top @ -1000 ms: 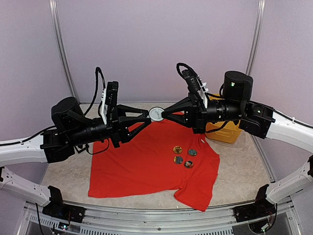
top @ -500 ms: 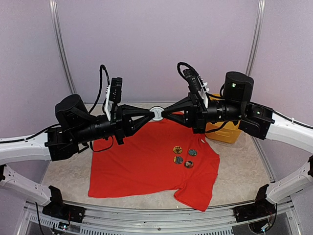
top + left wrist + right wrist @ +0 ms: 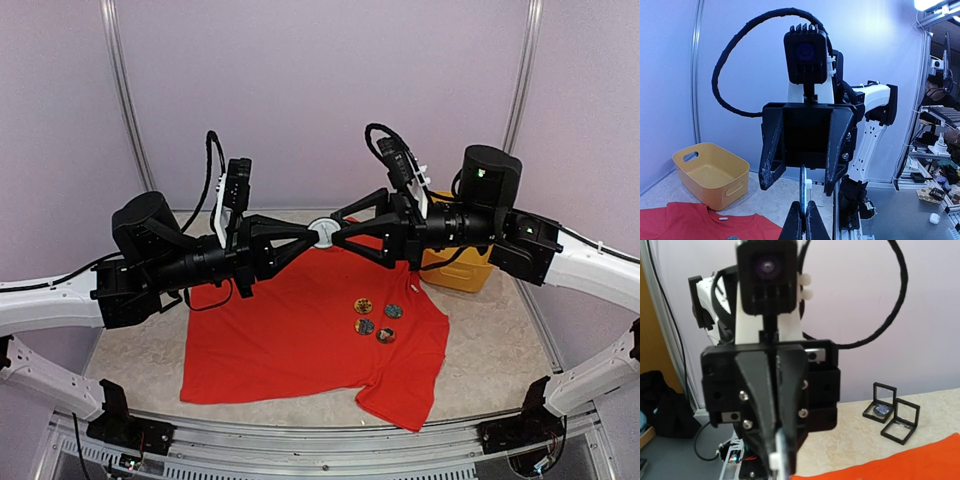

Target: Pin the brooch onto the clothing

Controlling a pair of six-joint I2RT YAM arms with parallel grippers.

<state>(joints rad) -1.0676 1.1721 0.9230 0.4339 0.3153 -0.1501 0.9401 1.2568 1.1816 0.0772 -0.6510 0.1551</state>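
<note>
The round white brooch point(image 3: 323, 233) is being held in mid-air between the two arms, high above the table point(image 3: 500, 345). It is being clamped by the left gripper point(image 3: 311, 236), whose fingers are being pressed tight on its edge. In the left wrist view the brooch is being seen edge-on, as a thin strip rising from the closed fingertips. The right gripper point(image 3: 340, 233) is being presented from the opposite side with its jaws spread. The brooch is being flanked by its two fingers, both standing apart from it in the left wrist view.

Below, the red T-shirt point(image 3: 300, 330) is being left spread flat on the table, collar toward the right side and one sleeve toward the near right. Four small round badges point(image 3: 365, 326) are being shown on its right half, close together in a cluster. The yellow basket point(image 3: 462, 275) is being partly hidden behind the right arm, just beside the shirt's far right corner. In the right wrist view two black square frames point(image 3: 888, 412) are being shown on the table beyond the shirt's edge.
</note>
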